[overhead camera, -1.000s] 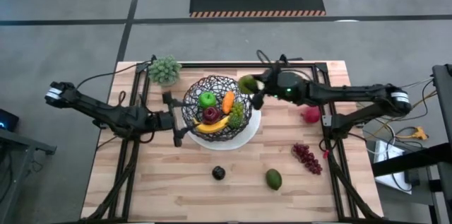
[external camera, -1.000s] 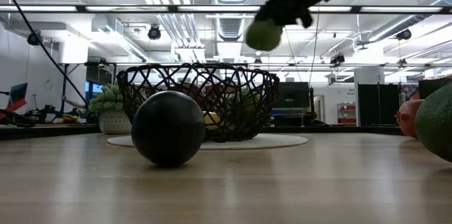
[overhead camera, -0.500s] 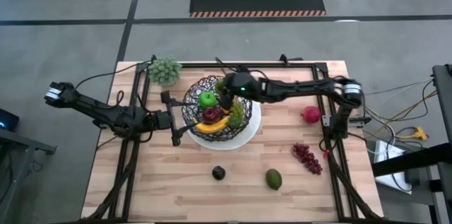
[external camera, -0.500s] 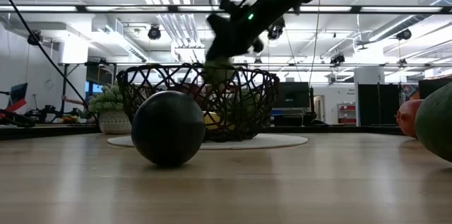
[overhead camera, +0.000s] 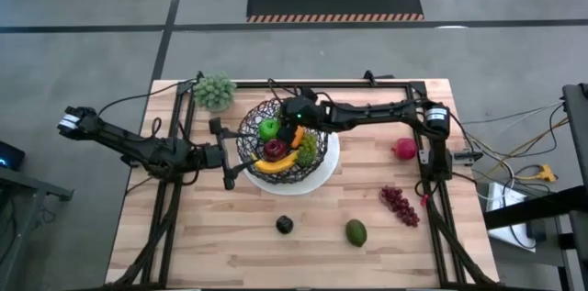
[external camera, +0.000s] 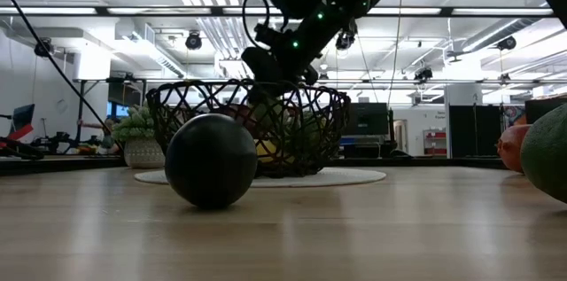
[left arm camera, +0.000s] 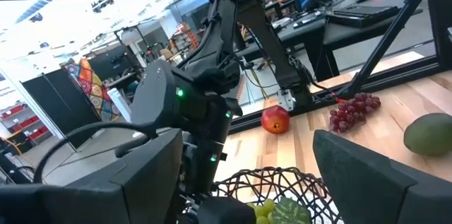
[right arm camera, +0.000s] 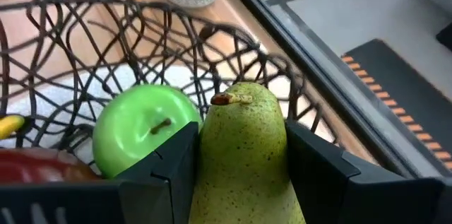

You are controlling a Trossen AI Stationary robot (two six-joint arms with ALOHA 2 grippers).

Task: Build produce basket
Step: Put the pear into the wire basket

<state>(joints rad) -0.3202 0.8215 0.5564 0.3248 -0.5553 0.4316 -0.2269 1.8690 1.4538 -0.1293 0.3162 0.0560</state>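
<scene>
Pear going into the basket, right hand low over the rim.

Near tabletop edge: plum [overhead camera: 285, 225], avocado [overhead camera: 356, 232], grapes [overhead camera: 399, 204], all loose with open wood around them. Mid-table: basket [overhead camera: 246, 135] on a white plate [overhead camera: 323, 173], holding banana, apples, carrot. Right hand [right arm camera: 242, 164] clamped on a green pear [right arm camera: 245, 150] just inside the far rim, beside the green apple [right arm camera: 147, 136]. Next, likely: let go, lift clear of the wire. Left hand [overhead camera: 223, 155] waits apart beside the basket.

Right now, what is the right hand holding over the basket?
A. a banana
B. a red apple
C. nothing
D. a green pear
D: the right hand is shut on a speckled green pear, inside the basket beside the green apple.
</scene>
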